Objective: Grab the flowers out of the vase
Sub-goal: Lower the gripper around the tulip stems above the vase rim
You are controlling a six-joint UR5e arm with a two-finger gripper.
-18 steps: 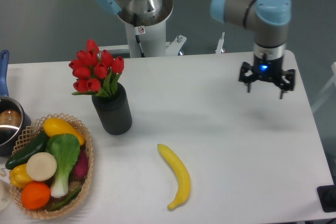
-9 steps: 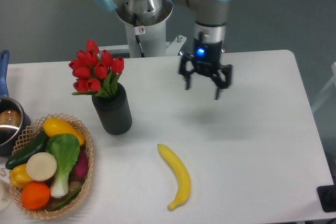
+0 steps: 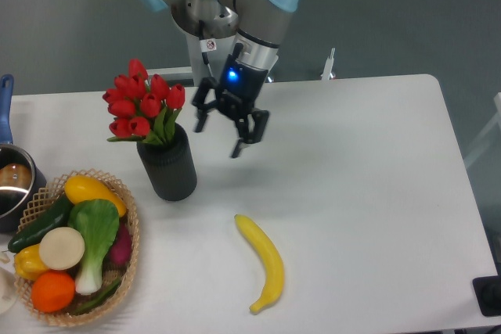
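Tool (image 3: 216, 137) hanging wide open right of the tulips (image 3: 143, 107) at upper left; should be closing on stems above black vase (image 3: 167, 163).

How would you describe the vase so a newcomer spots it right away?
Start at the woven wicker basket of vegetables at the white table's left front. Just behind and right of it stands the matte black ribbed cylindrical vase. It alone is upright and dark, with red tulips sticking out of its mouth.
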